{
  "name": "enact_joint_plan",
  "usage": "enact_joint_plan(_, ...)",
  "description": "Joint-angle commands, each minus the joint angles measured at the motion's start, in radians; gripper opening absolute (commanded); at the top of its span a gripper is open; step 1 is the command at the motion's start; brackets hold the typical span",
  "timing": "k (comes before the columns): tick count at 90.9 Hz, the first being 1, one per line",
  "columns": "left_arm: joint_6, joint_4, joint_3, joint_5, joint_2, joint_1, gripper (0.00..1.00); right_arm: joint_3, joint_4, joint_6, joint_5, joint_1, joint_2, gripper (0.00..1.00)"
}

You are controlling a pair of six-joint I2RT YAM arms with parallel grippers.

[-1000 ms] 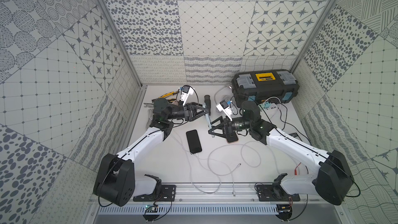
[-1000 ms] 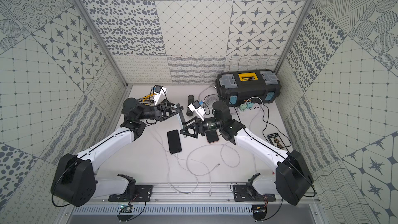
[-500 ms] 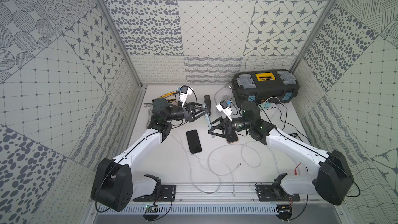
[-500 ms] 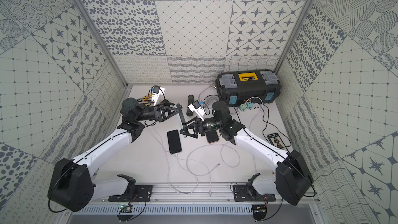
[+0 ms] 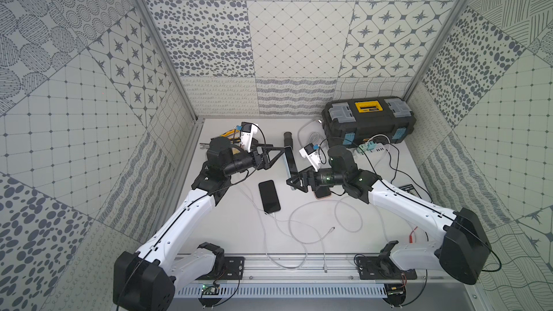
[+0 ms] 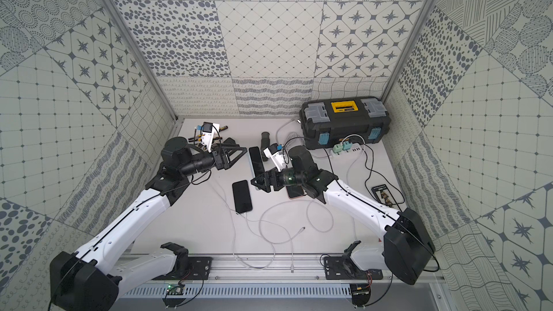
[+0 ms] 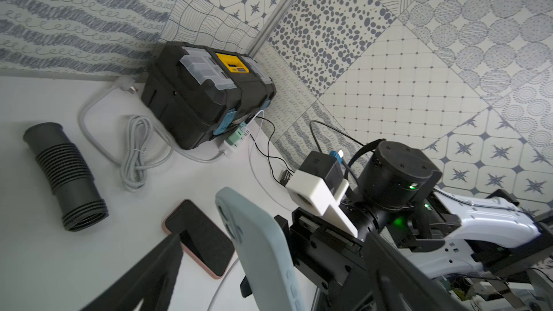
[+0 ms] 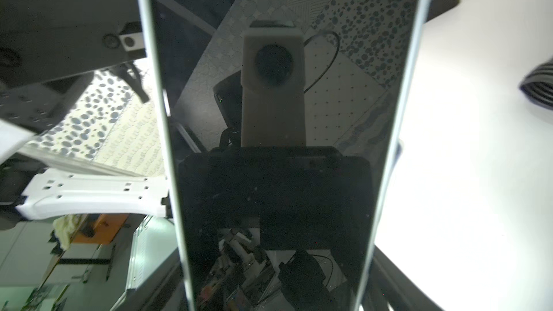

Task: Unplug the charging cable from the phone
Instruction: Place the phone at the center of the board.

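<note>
Patterned tile walls (image 5: 293,40) box in a white counter (image 5: 236,234), and the phone (image 5: 289,158) is held clear of it near the middle, between the two arms. The right gripper (image 5: 294,185) is clamped across the phone's width near its lower end, and the dark screen (image 8: 278,145) fills the right wrist view. The left gripper (image 5: 282,150) stands wide open and empty, its fingers (image 7: 149,276) spread either side of the phone's camera end; whether they touch it I cannot tell. The phone's long axis runs from the right gripper toward the back wall. Its camera end is farthest away and its port end is hidden down by the right gripper. The screen faces the right arm and partly upward, while the pale blue case (image 7: 260,252) backs onto the left arm. No cord can be made out running to this phone, and the loose plug (image 5: 332,229) of a charging cable (image 5: 321,235) lies on the counter nearer the front. The pull therefore looks done, though the hidden port leaves that unsure. The phone should feel rigid and fairly dense, slick on the glass and grippier along the rubbery-looking case edges, which is where to hold it. The cable is light and limp. Take it by the hard plug body, never the cord, and draw straight along the phone's long axis, since sideways levering could damage the plug or port.
</note>
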Motion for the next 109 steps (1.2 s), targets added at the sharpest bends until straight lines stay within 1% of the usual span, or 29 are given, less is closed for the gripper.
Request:
enact_joint_plan(1,0.135,-0.18,0.006,-0.213,-0.027,0.007,0.98,0.059,-0.048,0.014,0.222,0.046,0.009,0.57)
enact_joint_plan(11,0.138,-0.194,0.006,-0.233,-0.034,0.008,0.98,0.109,-0.164,0.047,0.412,0.094,0.043,0.57)
enact_joint_plan(21,0.137,-0.196,0.003,-0.252,-0.035,0.009,0.98,0.163,-0.247,0.062,0.557,0.151,0.088,0.57)
enact_joint_plan(31,0.137,-0.201,0.003,-0.263,-0.037,0.011,0.98,0.238,-0.353,0.078,0.677,0.199,0.152,0.58)
enact_joint_plan(41,0.137,-0.206,0.001,-0.27,-0.038,0.012,0.98,0.306,-0.446,0.083,0.751,0.23,0.222,0.59)
enact_joint_plan(58,0.138,-0.214,0.001,-0.285,-0.034,0.015,0.98,0.375,-0.522,0.091,0.796,0.235,0.325,0.59)
enact_joint_plan(84,0.144,-0.227,0.0,-0.286,-0.033,0.018,0.98,0.467,-0.6,0.106,0.778,0.234,0.494,0.6)
enact_joint_plan(109,0.146,-0.233,0.003,-0.278,-0.032,0.017,0.98,0.493,-0.619,0.104,0.764,0.22,0.575,0.63)
